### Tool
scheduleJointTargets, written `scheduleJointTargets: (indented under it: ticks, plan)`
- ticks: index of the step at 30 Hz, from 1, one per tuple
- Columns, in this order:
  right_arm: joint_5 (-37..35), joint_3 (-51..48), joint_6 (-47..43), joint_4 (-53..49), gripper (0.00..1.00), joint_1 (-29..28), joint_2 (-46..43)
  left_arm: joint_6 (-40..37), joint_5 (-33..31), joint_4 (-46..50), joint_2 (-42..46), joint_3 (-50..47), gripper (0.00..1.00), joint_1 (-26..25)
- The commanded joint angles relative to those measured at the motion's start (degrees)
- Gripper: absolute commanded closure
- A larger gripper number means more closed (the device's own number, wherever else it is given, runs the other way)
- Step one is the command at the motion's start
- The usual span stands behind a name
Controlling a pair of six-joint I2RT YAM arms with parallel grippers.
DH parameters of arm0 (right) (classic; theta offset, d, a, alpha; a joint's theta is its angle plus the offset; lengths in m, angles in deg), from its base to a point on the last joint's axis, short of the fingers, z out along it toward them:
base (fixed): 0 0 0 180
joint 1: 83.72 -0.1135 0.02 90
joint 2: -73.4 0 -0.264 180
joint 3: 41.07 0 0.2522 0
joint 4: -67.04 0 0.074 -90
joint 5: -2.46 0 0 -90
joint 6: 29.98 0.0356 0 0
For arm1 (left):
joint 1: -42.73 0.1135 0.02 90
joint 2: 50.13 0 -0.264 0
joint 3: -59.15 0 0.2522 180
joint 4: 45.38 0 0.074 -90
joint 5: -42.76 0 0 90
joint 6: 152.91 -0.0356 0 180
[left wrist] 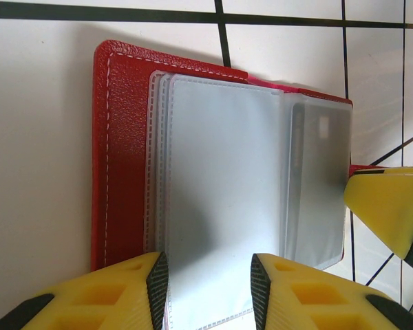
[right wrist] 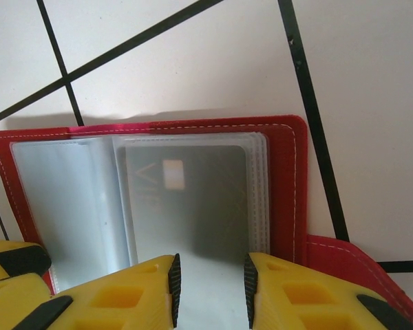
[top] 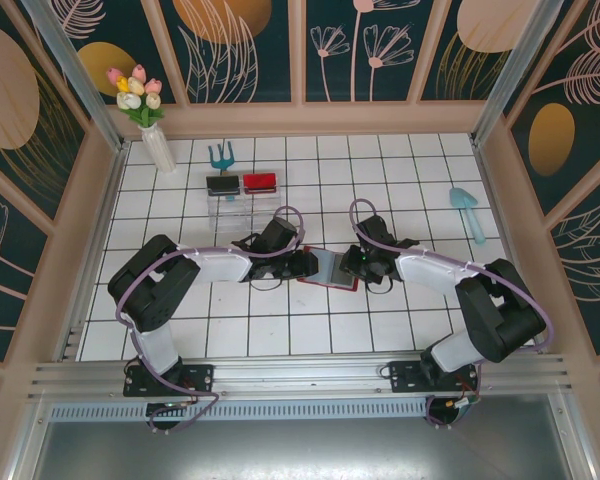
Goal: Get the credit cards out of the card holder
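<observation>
Noting left gripper [left wrist: 205,289] narrowly parted over clear sleeves [left wrist: 220,179] of card holder [left wrist: 124,137] lying open on tiles [left wrist: 41,137] between both arms, greyish credit card [right wrist: 193,199] still pocketed, right gripper [right wrist: 210,292] narrowly parted before it, clamping nothing: extraction all ahead.

Staged lab booth: tiled floor [top: 380,190], floral wall panels [top: 240,50], aluminium rail [top: 300,375]
</observation>
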Motion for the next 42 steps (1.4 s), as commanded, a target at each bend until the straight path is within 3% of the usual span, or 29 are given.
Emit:
scheduleJointTargets:
  ticks: [1, 17, 32, 42]
  plan:
    - [-2.08, -0.57, -0.59, -2.03, 0.67, 0.28, 0.17, 0.48, 0.33, -0.23, -0.91, -0.67, 0.6, -0.26]
    - [-0.4, -0.94, -0.37, -0.38, 0.67, 0.27, 1.23, 0.44, 0.44, -0.4, -0.92, -0.63, 0.6, -0.26]
    - [9.47, -3.02, 2.28, 10.27, 0.62, 0.23, 0.48, 0.85, 1.07, -1.02, -1.43, -0.64, 0.6, -0.64]
    - [1.74, -2.18, 0.5, 1.06, 0.61, 0.27, 0.5, 0.9, 0.9, -1.02, -1.48, -0.55, 0.6, -0.78]
